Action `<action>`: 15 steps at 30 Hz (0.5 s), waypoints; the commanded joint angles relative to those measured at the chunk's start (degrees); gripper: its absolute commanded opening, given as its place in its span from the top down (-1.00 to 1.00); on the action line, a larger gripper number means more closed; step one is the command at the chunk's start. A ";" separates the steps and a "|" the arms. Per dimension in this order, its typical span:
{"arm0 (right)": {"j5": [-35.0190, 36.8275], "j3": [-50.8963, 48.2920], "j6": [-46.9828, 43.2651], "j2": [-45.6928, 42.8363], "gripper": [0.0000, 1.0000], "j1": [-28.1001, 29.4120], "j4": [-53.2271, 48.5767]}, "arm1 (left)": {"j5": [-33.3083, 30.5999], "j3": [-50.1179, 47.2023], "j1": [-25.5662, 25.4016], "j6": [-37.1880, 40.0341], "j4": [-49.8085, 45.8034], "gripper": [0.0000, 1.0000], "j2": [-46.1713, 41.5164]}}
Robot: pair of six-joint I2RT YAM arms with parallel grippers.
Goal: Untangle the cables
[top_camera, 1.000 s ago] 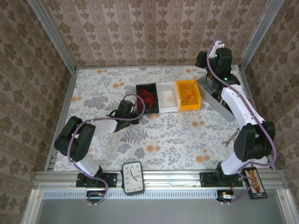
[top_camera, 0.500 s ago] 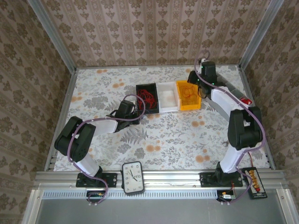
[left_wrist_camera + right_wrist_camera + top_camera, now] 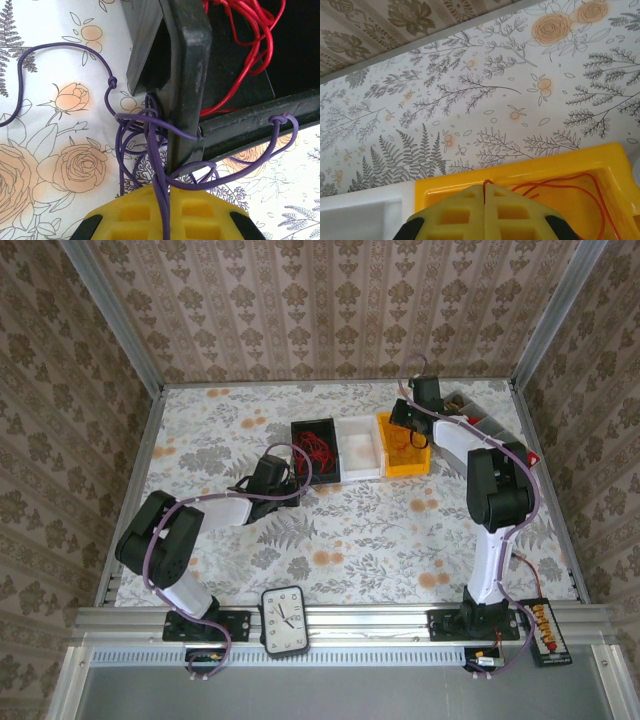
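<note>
Purple cable (image 3: 112, 80) loops around the near left corner of the black bin (image 3: 187, 75), towards the table's (image 3: 350, 530) far edge, and runs on across the tabletop. The left gripper (image 3: 167, 210) is clenched on some of its strands. A red cable (image 3: 318, 447) lies inside that bin. The right gripper (image 3: 484, 200) is pinched on an orange cable (image 3: 545, 183) in the yellow bin (image 3: 545, 162). The step in hand looks like freeing the purple one. Next it probably needs lifting up over the corner, not a straight pull.
</note>
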 commanded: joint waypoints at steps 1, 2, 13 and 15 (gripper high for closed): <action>0.75 1.63 1.40 1.02 0.96 0.58 -3.39 | -0.57 -0.23 -0.31 1.58 -0.27 1.00 -2.15; 0.58 1.32 1.39 0.65 0.94 0.67 -3.35 | -0.54 -0.23 -0.39 1.73 -0.45 1.00 -2.49; 2.86 -7.00 1.83 -14.66 0.03 0.93 0.56 | 4.57 -1.91 -0.44 4.49 -9.73 1.00 -16.82; 3.34 -9.21 1.79 -17.92 0.00 1.02 1.40 | 9.92 -2.98 -0.86 5.60 -12.12 1.00 -21.17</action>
